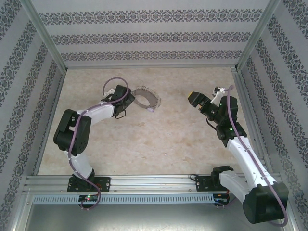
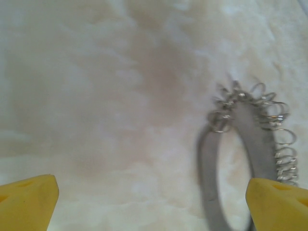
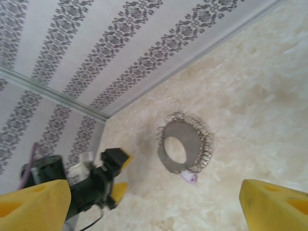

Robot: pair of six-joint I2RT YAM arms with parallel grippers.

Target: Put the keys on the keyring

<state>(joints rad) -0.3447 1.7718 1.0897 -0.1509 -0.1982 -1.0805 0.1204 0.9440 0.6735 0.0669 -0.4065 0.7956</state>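
Both grippers fully open, nothing held.
I read the keyring (image 2: 255, 144) just beside one left gripper (image 2: 153, 202) fingertip; it lies well ahead of the right gripper (image 3: 154, 209).

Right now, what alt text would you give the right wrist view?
A dark-grey keyring fringed with small silvery loops rests on the pale marbled table, ahead of the right tool's open yellow fingertips. The left tool sits left of it, not touching.

1. The left gripper (image 2: 151, 211) hangs over a cream marbled table (image 2: 96, 96), its yellow fingertips (image 2: 26, 202) spread wide.
2. The keyring (image 2: 257, 149) lies just beyond one jaw, with silvery loops (image 2: 269, 113) fringing its far rim.
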